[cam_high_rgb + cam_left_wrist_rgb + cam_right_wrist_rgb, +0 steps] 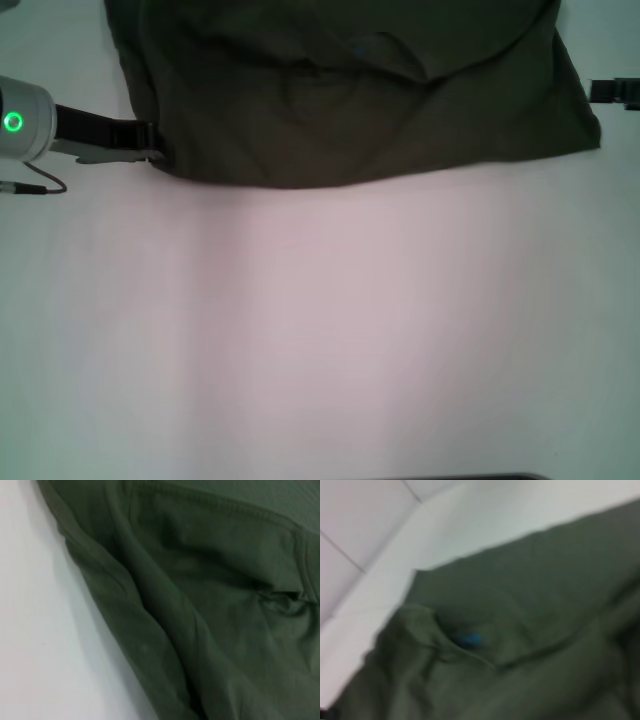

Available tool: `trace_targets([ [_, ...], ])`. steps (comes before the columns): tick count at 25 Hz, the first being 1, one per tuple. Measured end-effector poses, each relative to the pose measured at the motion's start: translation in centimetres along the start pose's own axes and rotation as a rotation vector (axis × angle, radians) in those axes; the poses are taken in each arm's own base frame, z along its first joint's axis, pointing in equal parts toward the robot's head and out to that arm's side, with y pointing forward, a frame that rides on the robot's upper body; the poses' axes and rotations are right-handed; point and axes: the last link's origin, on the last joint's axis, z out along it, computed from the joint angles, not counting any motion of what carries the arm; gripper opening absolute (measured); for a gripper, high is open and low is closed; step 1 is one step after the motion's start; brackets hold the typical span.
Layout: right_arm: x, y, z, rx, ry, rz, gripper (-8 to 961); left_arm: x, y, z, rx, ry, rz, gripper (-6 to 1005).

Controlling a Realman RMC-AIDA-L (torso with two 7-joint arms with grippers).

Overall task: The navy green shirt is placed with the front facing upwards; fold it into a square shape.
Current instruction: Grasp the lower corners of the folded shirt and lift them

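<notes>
Navy green shirt (350, 90) bunched on the far side of the white table (320, 330), left gripper (150, 140) at its near left corner.

Left gripper's fingers touch the shirt's edge; whether they pinch the cloth cannot be told. Right gripper (612, 91) shows only as a dark tip just beside the shirt's right edge, empty, whether open or closed unreadable. The shirt lies folded over itself, wrinkled, a curved fold across its upper part, a small blue label (469, 639) visible near the collar.

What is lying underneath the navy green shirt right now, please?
The navy green shirt lies on the white table, bare along its near edge. The left claw touches its edge. Anything beneath the cloth is covered.
</notes>
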Motion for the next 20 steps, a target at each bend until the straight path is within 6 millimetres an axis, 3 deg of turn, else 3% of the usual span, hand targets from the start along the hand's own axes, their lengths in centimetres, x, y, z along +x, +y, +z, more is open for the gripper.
trace_targets([
  [5,-2.2,-1.4,-0.6,0.110,0.101,0.100,900,0.4,0.9,-0.5,-0.030,-0.025,-0.005,25],
  [11,-4.0,-1.1,0.9,0.179,0.215,0.083,899,0.6,1.2,-1.3,-0.054,-0.054,-0.034,25],
  [20,-3.6,-0.7,4.0,0.256,0.246,0.014,899,0.6,0.7,-1.6,-0.049,-0.049,-0.057,25],
])
